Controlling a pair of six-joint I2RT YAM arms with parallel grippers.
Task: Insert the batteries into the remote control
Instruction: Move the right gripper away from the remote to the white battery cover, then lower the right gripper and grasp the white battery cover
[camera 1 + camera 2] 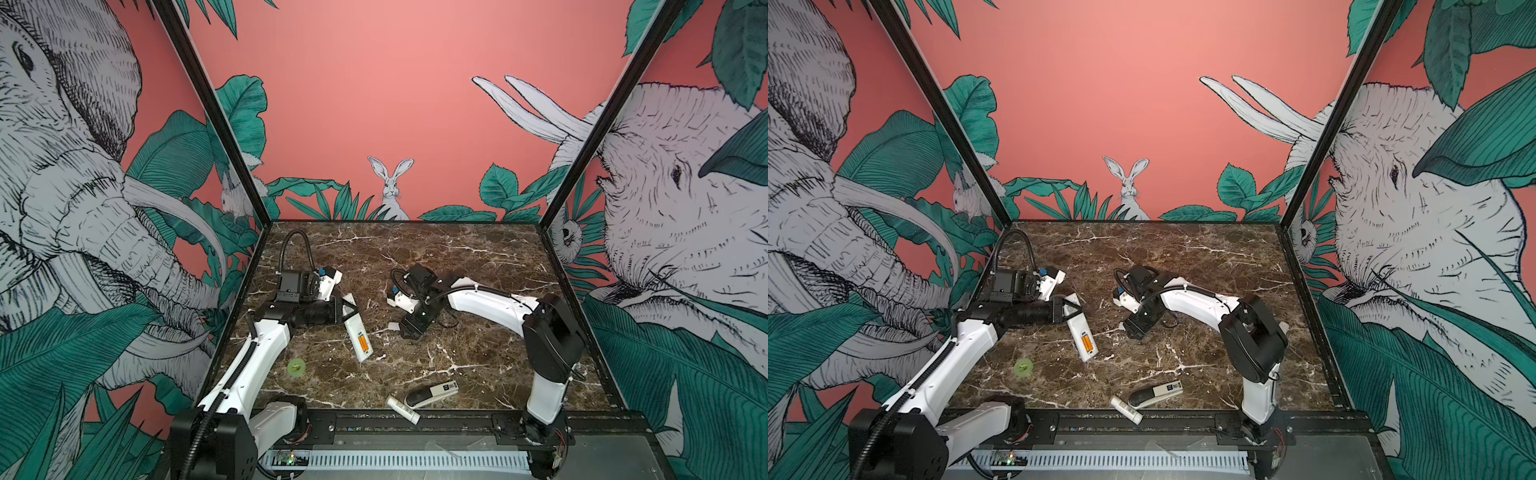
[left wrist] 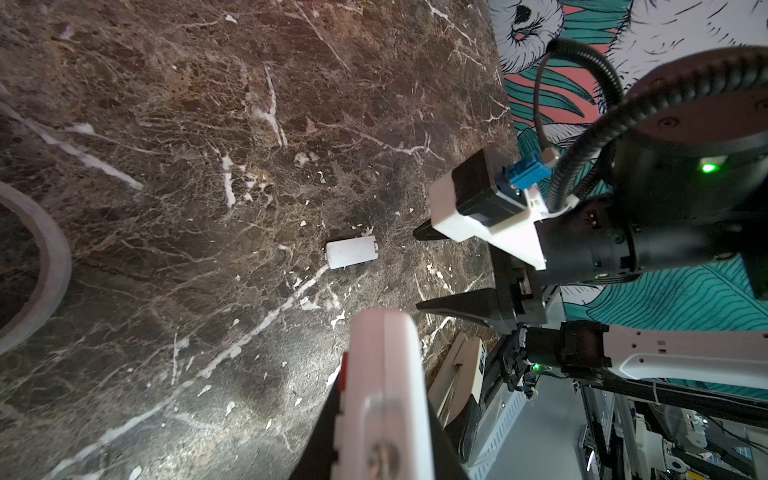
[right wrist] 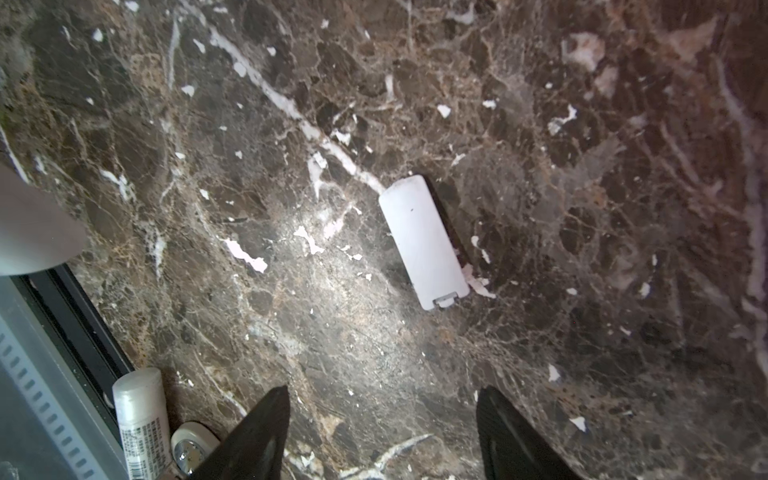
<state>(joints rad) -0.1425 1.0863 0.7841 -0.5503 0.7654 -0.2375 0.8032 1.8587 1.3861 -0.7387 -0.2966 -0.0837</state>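
Top views: in both top views the remote control (image 1: 354, 328) (image 1: 1079, 328) lies back-up, left of centre on the bench (image 1: 436, 257) (image 1: 1183, 257). Its far end is clamped in the left fingers (image 1: 348, 311) (image 1: 1070, 309) and its near end points at the front edge; can't tell if that end touches the marble. The compartment is uncovered, with both batteries (image 1: 364, 344) (image 1: 1086, 343) seated in it side by side, lengthwise. The right fingers (image 1: 411, 330) (image 1: 1136, 328) hang low just beside a small white battery cover (image 1: 392, 327) (image 1: 1118, 327), which lies right of the remote control and apart from it; their spread is hard to read from here. A green ring (image 1: 297, 368) sits by the left arm, and a white tube (image 1: 403, 409) and a black-and-white device (image 1: 432, 392) lie just beside each other at the front edge. Left wrist: the remote control (image 2: 386, 395) is seen end-on, pinched by its long sides between the left fingers (image 2: 318, 449); batteries not visible here. The battery cover (image 2: 351, 252) is flat on the marble beyond it, and the right fingers (image 2: 461, 305) are spread wide, tips aimed at it, no contact. Right wrist: the right fingers (image 3: 253, 436) stand wide apart with nothing between them. The battery cover (image 3: 424, 241) lies flat ahead of the tips, clear of both, latch tab nearer the camera. The white tube (image 3: 141, 419) and an end of the black-and-white device (image 3: 191, 444) sit by the front rail
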